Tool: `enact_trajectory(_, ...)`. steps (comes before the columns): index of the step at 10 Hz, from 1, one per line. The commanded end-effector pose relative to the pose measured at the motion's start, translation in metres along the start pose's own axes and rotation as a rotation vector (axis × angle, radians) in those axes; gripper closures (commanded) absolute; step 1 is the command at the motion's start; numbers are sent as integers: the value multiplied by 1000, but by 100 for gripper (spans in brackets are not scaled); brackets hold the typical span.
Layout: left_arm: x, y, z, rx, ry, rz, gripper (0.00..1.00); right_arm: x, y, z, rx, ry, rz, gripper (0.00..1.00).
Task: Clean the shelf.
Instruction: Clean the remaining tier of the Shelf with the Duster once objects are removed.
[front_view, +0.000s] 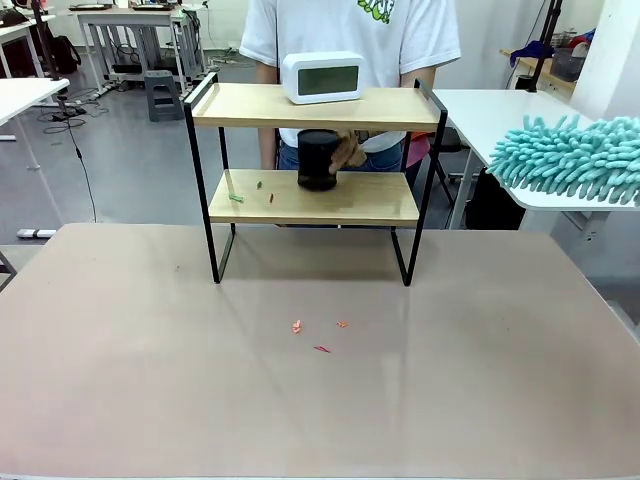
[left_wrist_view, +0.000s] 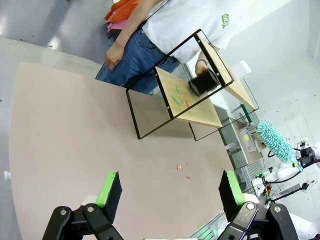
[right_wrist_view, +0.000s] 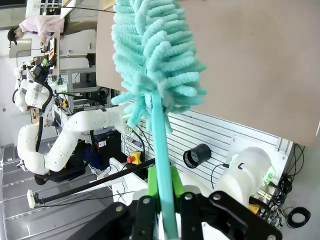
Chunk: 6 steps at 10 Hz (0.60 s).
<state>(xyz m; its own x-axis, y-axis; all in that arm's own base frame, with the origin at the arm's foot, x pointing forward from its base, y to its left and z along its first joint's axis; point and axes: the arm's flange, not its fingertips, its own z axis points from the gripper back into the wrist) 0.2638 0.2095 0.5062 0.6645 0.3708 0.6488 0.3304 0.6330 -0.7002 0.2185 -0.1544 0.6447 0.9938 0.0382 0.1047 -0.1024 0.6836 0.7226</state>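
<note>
Our left gripper (left_wrist_view: 169, 189) hangs wide open, shelf (left_wrist_view: 199, 113) up at 12 o'clock; right wrist cam gives us right gripper (right_wrist_view: 163, 192) clamping duster (right_wrist_view: 155, 55).

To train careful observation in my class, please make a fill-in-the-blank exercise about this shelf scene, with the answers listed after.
The white clock stands on the ____ board of the shelf. The person's hand touches a black cylinder on the ____ board. The right gripper is shut on the handle of the teal duster, while the left gripper is ____. Red scraps lie on the ____ in front of the shelf.
Answers: top; lower; open; table.
</note>
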Motion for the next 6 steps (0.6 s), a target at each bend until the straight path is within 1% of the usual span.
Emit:
enact_trajectory(1, 0, 0, -2, -13, -17, -21, 0, 0, 0, 2, 18, -8, 27, 88)
enact_trajectory(3, 0, 0, -2, -13, -17, -21, 0, 0, 0, 2, 18, -8, 27, 88)
enact_trajectory(4, 0, 0, -2, -13, -17, -21, 0, 0, 0, 0, 0, 0, 0, 88)
enact_trajectory(5, 0, 0, -2, -13, -17, -21, 0, 3, 33, -18, -40, 42, 88, 88)
enact_trajectory(6, 0, 0, -2, -13, -17, -21, 0, 9, 61, -45, -102, 132, 173, 88)
